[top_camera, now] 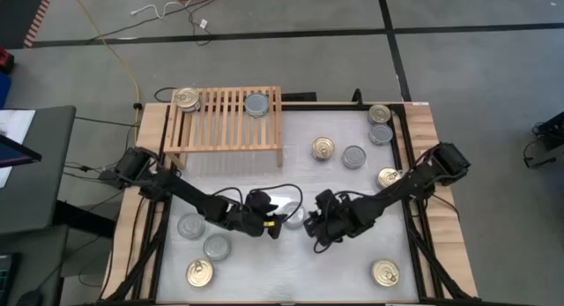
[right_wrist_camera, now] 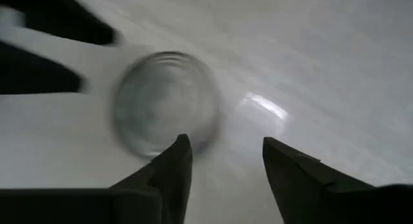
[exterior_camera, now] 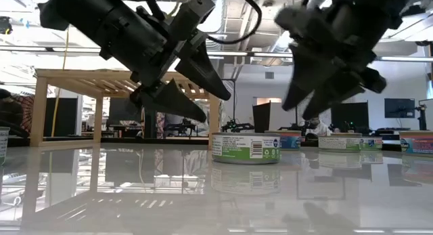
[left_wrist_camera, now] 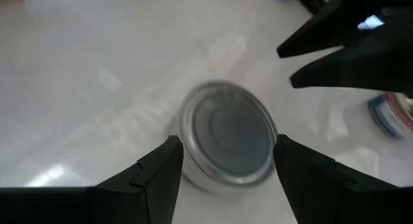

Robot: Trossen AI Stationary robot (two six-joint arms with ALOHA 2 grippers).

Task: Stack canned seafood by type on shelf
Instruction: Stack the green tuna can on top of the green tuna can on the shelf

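White glossy tabletop (top_camera: 264, 271): short silver-topped round tin (left_wrist_camera: 227, 141) lies below and ahead of the parted left tool (left_wrist_camera: 226, 169); right tool (right_wrist_camera: 222, 169), apart, empty. Centring before closing is advised.

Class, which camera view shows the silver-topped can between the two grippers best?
The left wrist view: the can fills the middle, top fully visible. The low view shows only its labelled side; the right wrist view shows it blurred; the high view partly hides it behind the arms.

A silver-grey-topped can (top_camera: 293, 217) with a green-and-white label sits on the glossy white counter (top_camera: 264, 178) between two black arms, beside gold-topped cans (top_camera: 323, 148) and a pale, slatted wooden shelf (top_camera: 225, 121) holding one gold and one grey.
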